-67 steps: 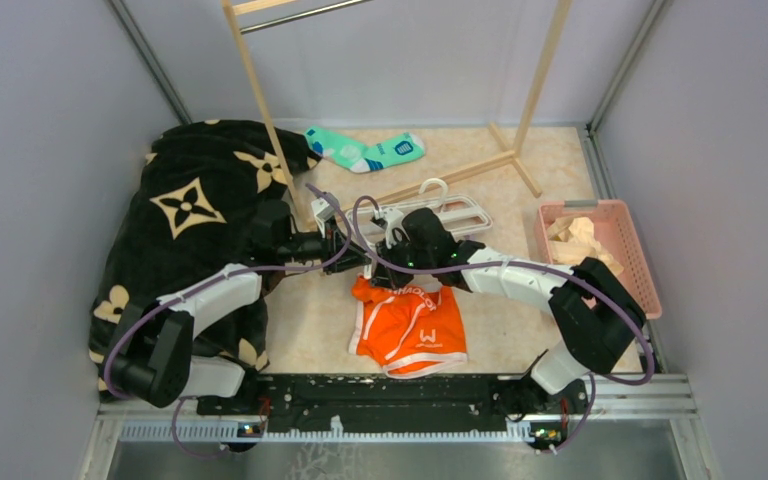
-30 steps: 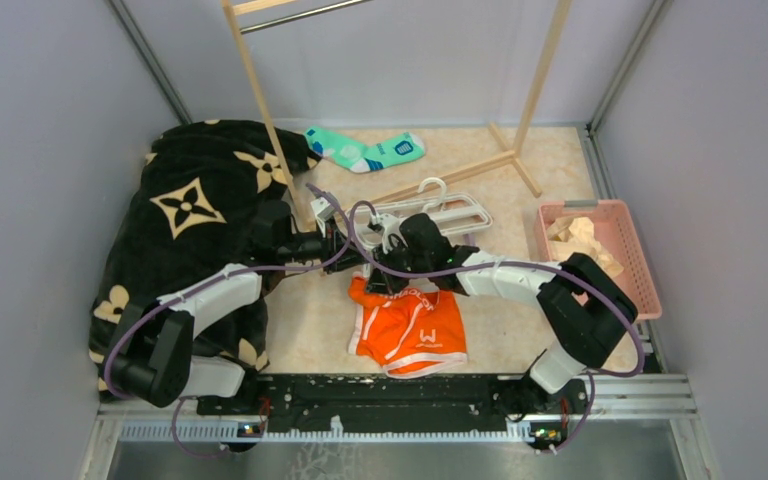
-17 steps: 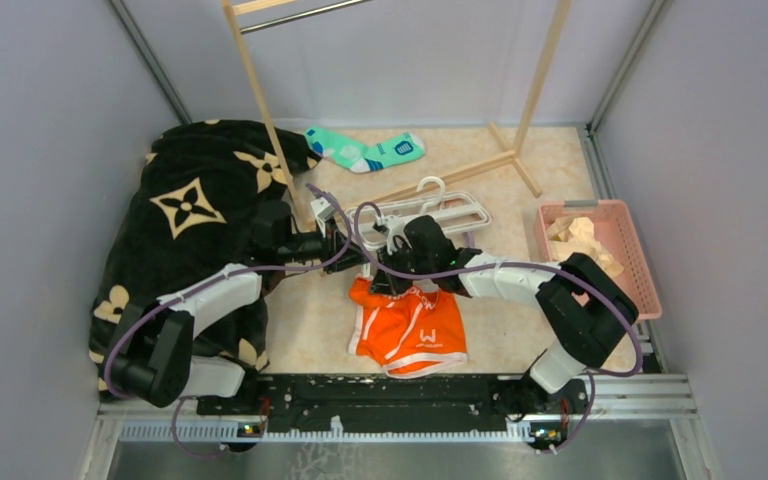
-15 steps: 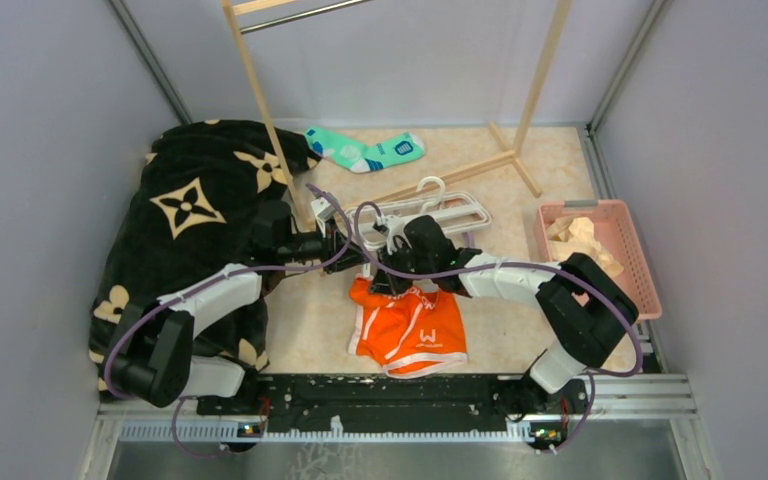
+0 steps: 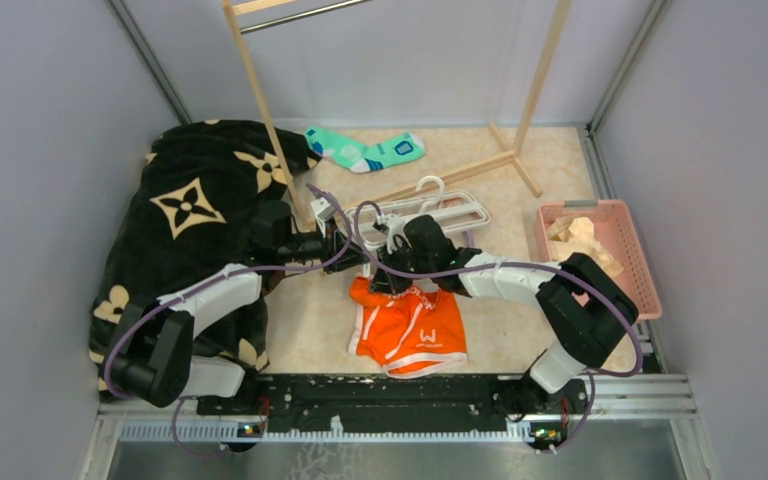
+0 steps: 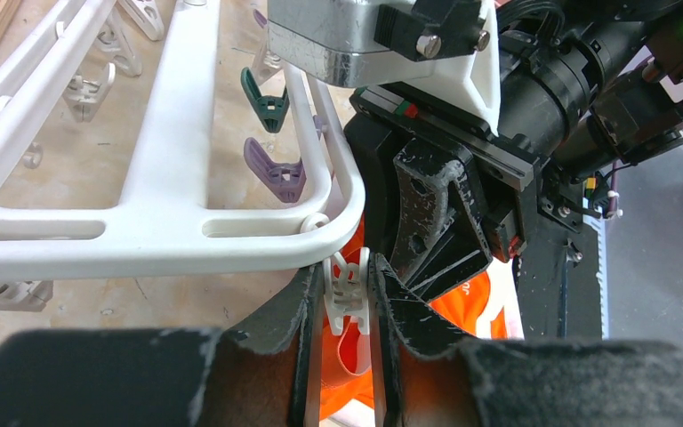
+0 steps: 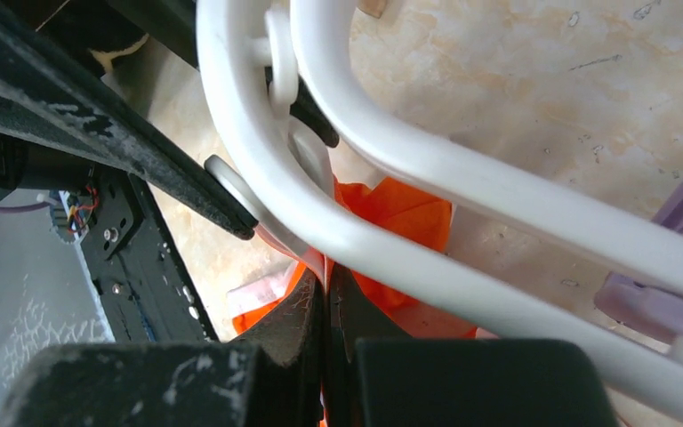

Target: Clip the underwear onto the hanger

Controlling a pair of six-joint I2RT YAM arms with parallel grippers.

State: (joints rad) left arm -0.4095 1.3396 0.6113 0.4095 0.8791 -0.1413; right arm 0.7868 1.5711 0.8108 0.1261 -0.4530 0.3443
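Note:
The orange underwear (image 5: pixel 410 335) lies on the floor between the arms, its waistband lifted toward the white hanger (image 5: pixel 460 212). My left gripper (image 6: pixel 349 276) is shut on a small white clip (image 6: pixel 349 294) dangling from the hanger frame (image 6: pixel 169 231), one finger on each side. Orange fabric (image 6: pixel 356 351) shows just under that clip. My right gripper (image 7: pixel 327 283) is shut on a fold of the underwear (image 7: pixel 405 218), held right under the hanger's rim (image 7: pixel 391 160). From above, the two grippers (image 5: pixel 360 255) (image 5: pixel 392 272) meet at the hanger's near left corner.
A black blanket with gold motifs (image 5: pixel 195 200) covers the left side. A teal sock (image 5: pixel 365 150) lies at the back by the wooden rack (image 5: pixel 260 90). A pink basket (image 5: pixel 600 245) with beige cloth stands right. Purple (image 6: pixel 276 169) and teal (image 6: pixel 265 100) clips hang nearby.
The right arm has moved slightly down with the waistband in its grip. Over the last second nothing visibly moves.

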